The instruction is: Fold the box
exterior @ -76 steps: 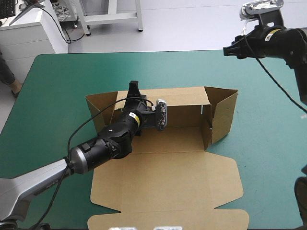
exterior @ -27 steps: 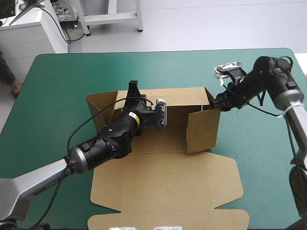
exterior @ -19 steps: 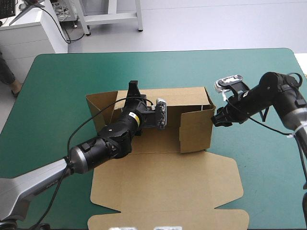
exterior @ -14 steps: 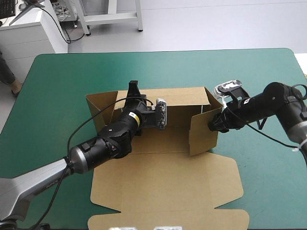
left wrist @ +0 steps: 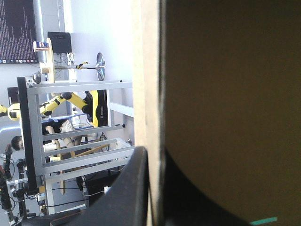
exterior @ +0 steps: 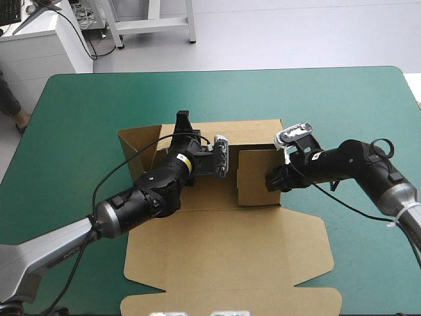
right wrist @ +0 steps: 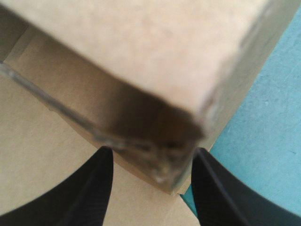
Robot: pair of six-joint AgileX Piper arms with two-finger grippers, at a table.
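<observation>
The brown box (exterior: 223,250) lies mid-table with its lid flat toward the near edge and its back wall (exterior: 253,131) raised. My left gripper (exterior: 183,124) is shut on that wall's top edge. In the left wrist view the board edge (left wrist: 150,70) runs up between the black fingers (left wrist: 131,197). My right gripper (exterior: 271,180) is low at the box's right end, against the right end flap (exterior: 256,176), which is swung inward over the floor. Seen from the right wrist, the gripper (right wrist: 153,186) stands open, and the flap's folded corner (right wrist: 141,56) is just ahead of and between its fingers.
The box's left end wall (exterior: 135,148) leans outward past my left arm. Teal-green cover (exterior: 342,105) shows left, right and beyond the box, widest at the left and the right. It also appears beside the flap (right wrist: 268,136) in the right wrist view.
My right arm came down from the far right corner and pushed the right end wall inward to the left. That wall now stands folded over the floor. The left arm kept its hold.
</observation>
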